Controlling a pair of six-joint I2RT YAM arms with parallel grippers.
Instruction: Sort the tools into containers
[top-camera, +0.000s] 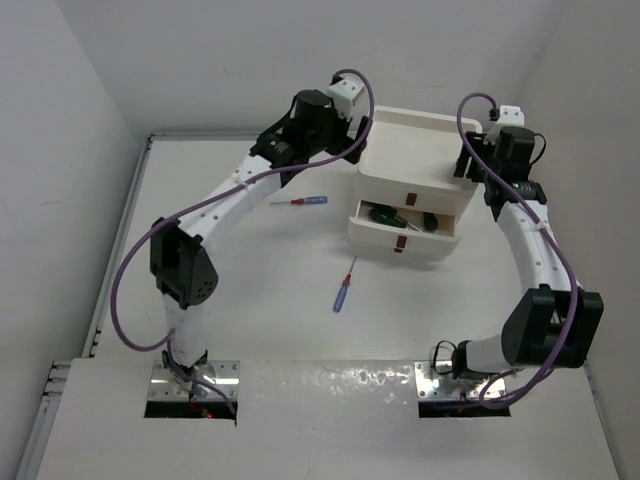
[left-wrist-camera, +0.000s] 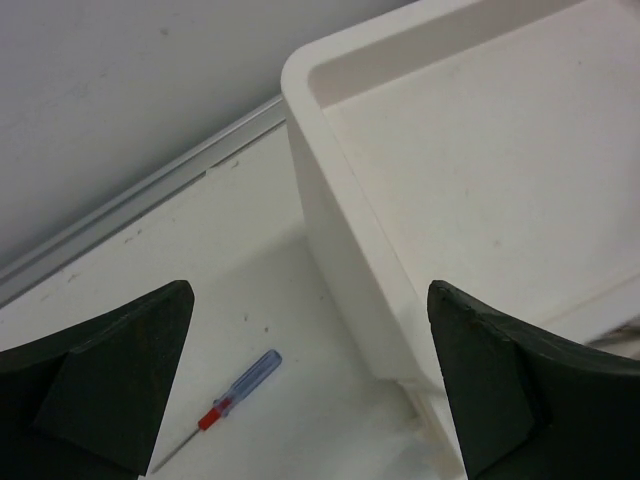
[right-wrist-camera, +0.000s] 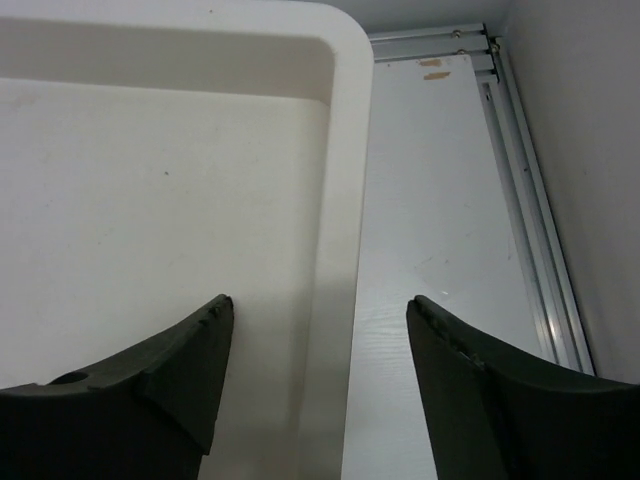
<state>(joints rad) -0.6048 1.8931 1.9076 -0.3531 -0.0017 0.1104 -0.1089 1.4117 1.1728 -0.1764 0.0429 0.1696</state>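
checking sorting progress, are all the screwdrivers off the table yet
No, a blue-and-red screwdriver lies on the table left of the drawer unit, and a second screwdriver lies in front of it.

open drawer (top-camera: 372, 236): rear hidden under tray top (top-camera: 420, 113) | drawer stack (left-wrist-camera: 340, 250): cut off right

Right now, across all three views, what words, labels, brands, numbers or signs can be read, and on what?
None readable. The drawer stack, the blue-and-red screwdriver left of it and the second screwdriver in front show no print; the green-handled tools in the open drawer are too small to tell.
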